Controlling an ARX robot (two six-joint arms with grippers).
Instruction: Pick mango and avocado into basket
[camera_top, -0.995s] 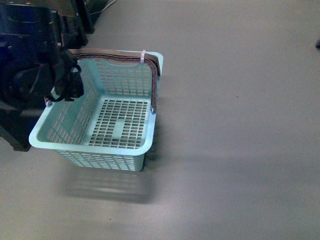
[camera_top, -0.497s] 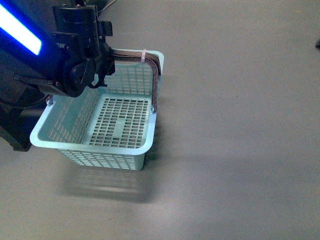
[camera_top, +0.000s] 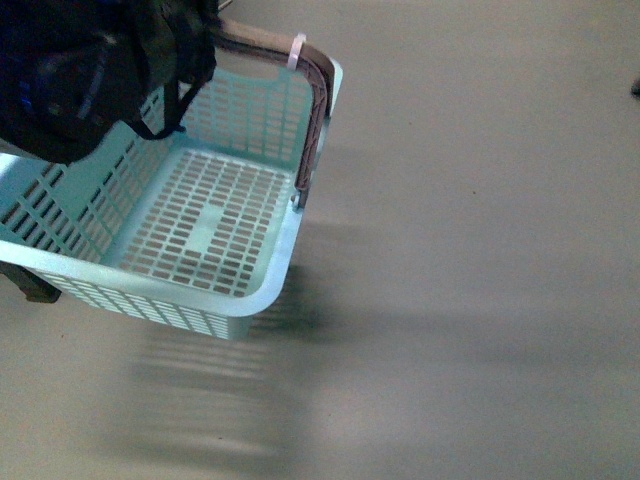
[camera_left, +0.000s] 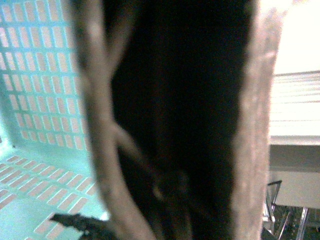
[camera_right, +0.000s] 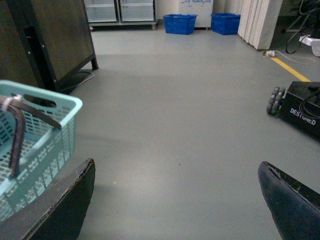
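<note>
- No table in view; everything here sits over bare grey floor (camera_top: 480, 250), so places are given against that.
- Change: the basket (camera_top: 262, 296) shows larger and nearer in the front view than half a second ago, its near rim tipped down. It has been lifted.
- Its shadow (camera_top: 220, 400) lies blurred on the floor, apart from the basket's underside, which fits a basket hanging clear.
- Left arm (camera_top: 80, 70) has swung over the basket's far left corner, where the handle (camera_top: 318, 110) runs under it.
- Left gripper (camera_top: 175, 60): jaws hidden behind the arm. The left wrist view shows handle straps close up against darkness, with parts of the basket and room around them, so I cannot tell open from closed. Judgement: it is probably carrying the basket by the handle.
- Right gripper (camera_right: 175, 210): fingers (camera_right: 65, 205) spread wide, nothing between them, hanging above open floor to the basket's right.
- Basket is empty; slotted bottom fully visible.
- Mango and avocado: in no view.
- Meaning: no fruit is in yet. This looks like moving the basket toward the fruit, with both picks still to do.
</note>
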